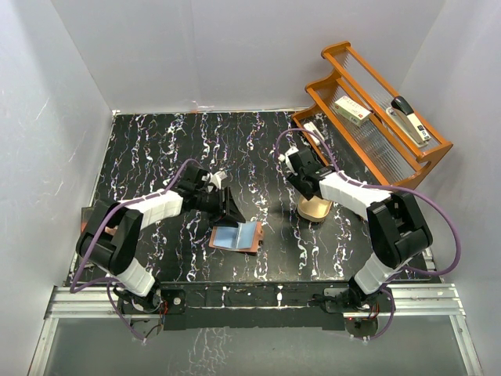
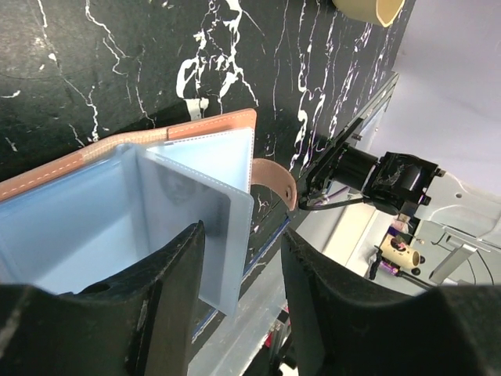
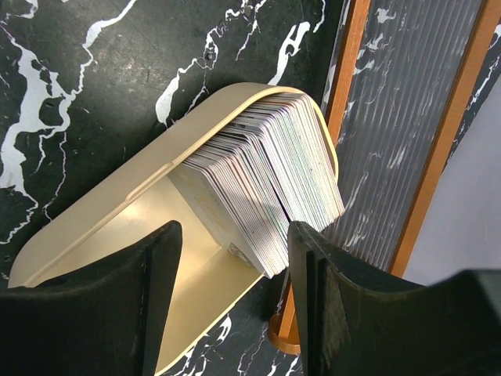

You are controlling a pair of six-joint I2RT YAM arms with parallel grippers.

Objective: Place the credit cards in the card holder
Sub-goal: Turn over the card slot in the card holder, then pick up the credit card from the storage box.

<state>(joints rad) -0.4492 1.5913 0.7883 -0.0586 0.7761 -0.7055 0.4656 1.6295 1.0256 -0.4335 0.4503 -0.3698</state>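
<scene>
Reddish-brown leather marks the wallet (image 1: 236,236), which lies opened flat on the black marbled table (image 1: 156,149) just in front of the left arm, its clear pockets (image 2: 86,227) facing up so a card can be slid in from above. The left gripper (image 2: 243,235) hangs low over it with fingers apart and clamped on nothing. One clear leaf stands up partly between them, probably so that a pocket mouth can be spread or pinned. The cards (image 3: 270,176) are not at the wallet: they lean as a thick stack on edge inside a tan dish (image 3: 109,200) in front of the right arm, beside the foot of an orange wooden rack (image 1: 368,141). The right gripper (image 3: 235,231) hovers over that stack, fingers parted and holding nothing, lined up as if to pinch one card off. The overhead view shows wallet and dish sitting apart, and the stapler (image 1: 411,117) on the rack. The left wrist view shows the snap tab (image 2: 275,182) and the raised leaf. Only the right wrist view shows that the dish holds many cards, whose colours I cannot tell edge-on.
</scene>
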